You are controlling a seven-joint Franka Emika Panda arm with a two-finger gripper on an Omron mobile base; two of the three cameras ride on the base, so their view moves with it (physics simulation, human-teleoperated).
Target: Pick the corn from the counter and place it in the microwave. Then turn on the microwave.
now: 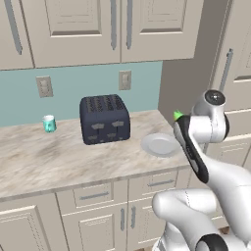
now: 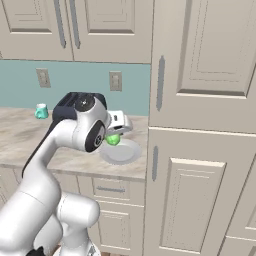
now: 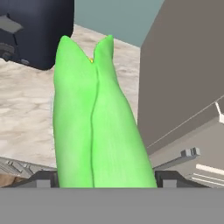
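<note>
Gripper (image 3: pixel 105 181) clamped on corn (image 3: pixel 98 127), lifted above counter's (image 1: pixel 59 157) right end near plate (image 1: pixel 159 145). My worry — long cob pivots, slips between fingers, or clips tall cabinet (image 2: pixel 200 125) during swing.

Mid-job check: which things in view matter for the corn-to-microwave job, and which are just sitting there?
Job:
- corn, between the gripper's jaws
- counter

Lying about:
- dark toaster
- white plate
- small teal cup
- wall outlets
</note>
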